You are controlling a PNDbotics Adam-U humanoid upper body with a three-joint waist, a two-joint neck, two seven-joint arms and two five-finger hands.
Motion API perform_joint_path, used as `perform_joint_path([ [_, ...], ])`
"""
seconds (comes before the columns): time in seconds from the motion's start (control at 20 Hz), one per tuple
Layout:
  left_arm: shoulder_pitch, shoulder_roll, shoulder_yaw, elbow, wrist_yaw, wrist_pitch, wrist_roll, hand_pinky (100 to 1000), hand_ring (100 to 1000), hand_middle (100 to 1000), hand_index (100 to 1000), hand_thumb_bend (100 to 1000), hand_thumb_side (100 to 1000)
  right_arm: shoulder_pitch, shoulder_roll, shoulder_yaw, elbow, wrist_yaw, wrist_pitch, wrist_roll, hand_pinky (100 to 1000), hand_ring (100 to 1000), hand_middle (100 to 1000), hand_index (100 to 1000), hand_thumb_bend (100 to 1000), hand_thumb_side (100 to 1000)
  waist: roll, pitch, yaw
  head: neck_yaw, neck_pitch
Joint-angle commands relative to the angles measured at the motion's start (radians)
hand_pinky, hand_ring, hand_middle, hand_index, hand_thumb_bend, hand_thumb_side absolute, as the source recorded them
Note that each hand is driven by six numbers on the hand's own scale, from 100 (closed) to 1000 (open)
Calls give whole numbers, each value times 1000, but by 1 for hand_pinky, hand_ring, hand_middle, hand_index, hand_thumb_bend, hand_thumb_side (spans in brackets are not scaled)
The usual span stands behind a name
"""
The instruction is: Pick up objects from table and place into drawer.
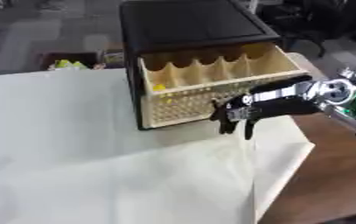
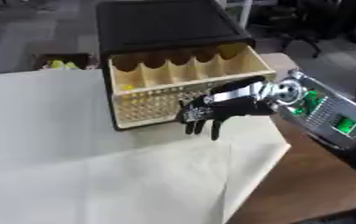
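A black cabinet (image 1: 188, 22) stands at the back of the table with its pale wooden drawer (image 1: 211, 94) pulled out. The drawer has several wavy dividers, and a small yellow thing (image 1: 159, 87) lies in its left compartment. My right hand (image 1: 238, 114) comes in from the right and hangs just in front of the drawer's perforated front, near its right end. Its fingers point down, relaxed, with nothing in them. My left hand shows in neither view.
A white cloth (image 1: 96, 166) covers the table; its right edge drapes over the brown tabletop (image 1: 326, 179). Behind the table on the left a dark box (image 1: 70, 61) on the floor holds yellow-green things. My right forearm (image 2: 318, 109) shows green parts.
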Motion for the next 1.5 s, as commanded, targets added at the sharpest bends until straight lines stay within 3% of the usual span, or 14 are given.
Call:
perform_joint_path([
  [0.05,-8,6,2,-18,6,-5,-2,586,622,574,826,100,994,-26,-12,-13,18,14,154,157,669,854,890,962,100,1000,-1,-12,2,-4,-13],
  [0.95,-4,1,6,-18,11,-11,1,587,622,575,808,100,997,-108,42,-25,126,82,121,157,664,855,890,962,100,1000,9,1,15,-11,-17],
  [1.5,-1,-2,9,-18,13,-13,3,586,620,574,806,100,999,-162,78,-37,213,117,88,145,658,854,890,963,100,1000,14,19,23,-17,-36],
])
